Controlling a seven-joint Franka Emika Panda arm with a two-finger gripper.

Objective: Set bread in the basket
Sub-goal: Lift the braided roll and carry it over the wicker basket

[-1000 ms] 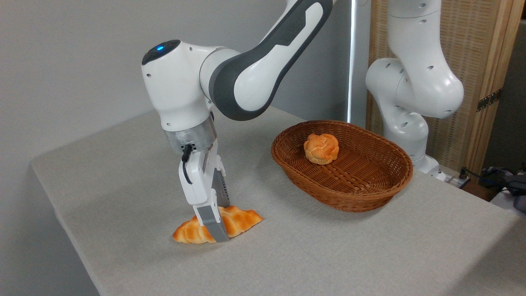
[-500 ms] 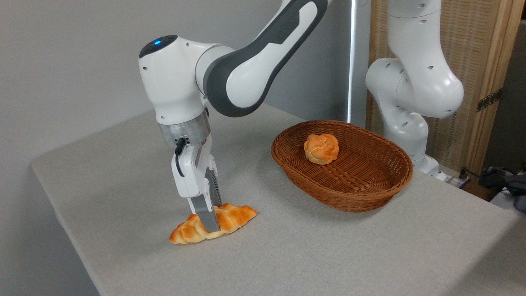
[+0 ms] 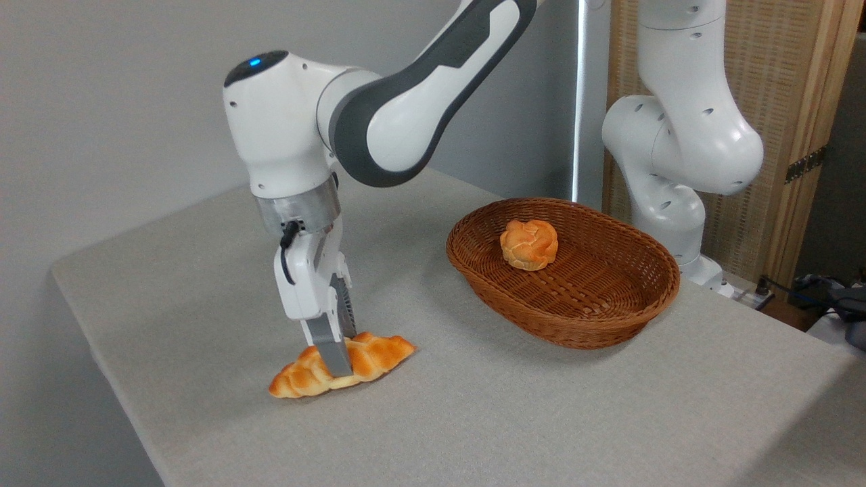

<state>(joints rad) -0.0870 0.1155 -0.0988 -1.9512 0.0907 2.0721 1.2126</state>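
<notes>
The hand [image 3: 333, 357] is clamped across the middle of the bread [image 3: 342, 365], its near finger in front of the loaf. The bread sits low at the front left of the worktop [image 3: 541, 419]; whether it is clear of the surface cannot be told. The basket [image 3: 575, 325] stands well apart to the right and holds only a small round roll [image 3: 529, 244]. Step in hand: the pick-up. Judged next: raise the loaf above the basket rim, carry it right, and release over the open weave beside the roll.
</notes>
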